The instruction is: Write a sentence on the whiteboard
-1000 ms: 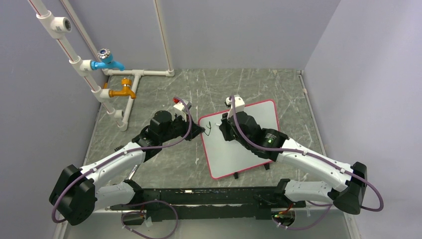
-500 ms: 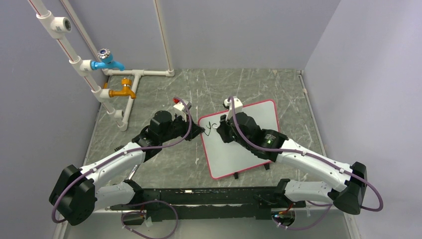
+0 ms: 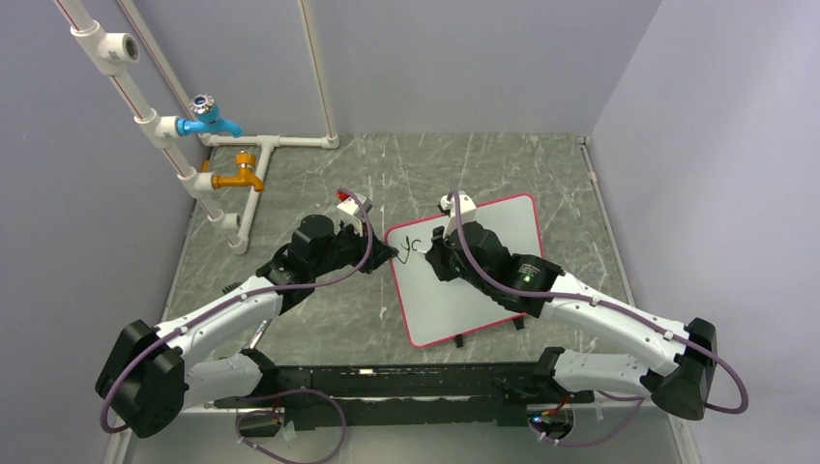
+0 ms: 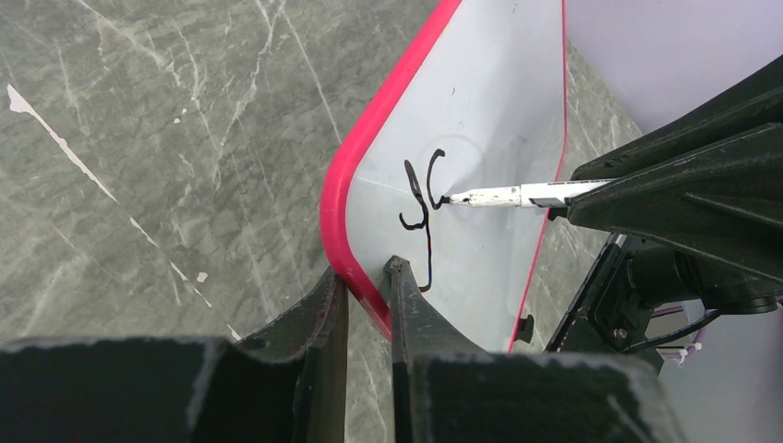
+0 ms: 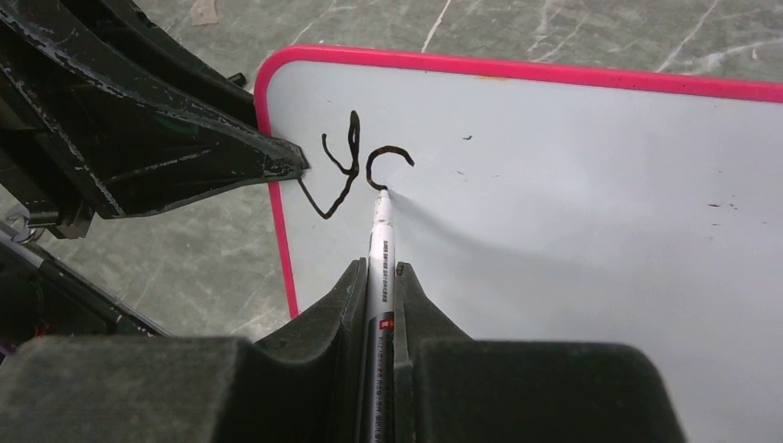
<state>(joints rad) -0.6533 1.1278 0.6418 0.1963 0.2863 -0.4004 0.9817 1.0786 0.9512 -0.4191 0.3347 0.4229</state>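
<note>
The whiteboard (image 3: 483,275) lies tilted on the marble table, white face with a red-pink rim, also in the left wrist view (image 4: 499,111) and the right wrist view (image 5: 591,185). My left gripper (image 4: 367,275) is shut on its left rim near the far-left corner (image 3: 392,253). My right gripper (image 5: 377,269) is shut on a white marker (image 5: 379,249) whose tip touches the board. Black strokes (image 5: 355,161) like a "y" and a "c" stand by that corner, also in the left wrist view (image 4: 420,198). In the top view the right gripper (image 3: 432,249) is over the board's far-left part.
White pipes with a blue tap (image 3: 208,118) and an orange tap (image 3: 242,177) stand at the back left. Small black feet (image 3: 459,338) show at the board's near edge. Grey walls close in the table at the back and right.
The right gripper has moved the marker a little toward the board's near edge, and a "c" stroke has appeared beside the first stroke. The left gripper has stayed on the rim.
</note>
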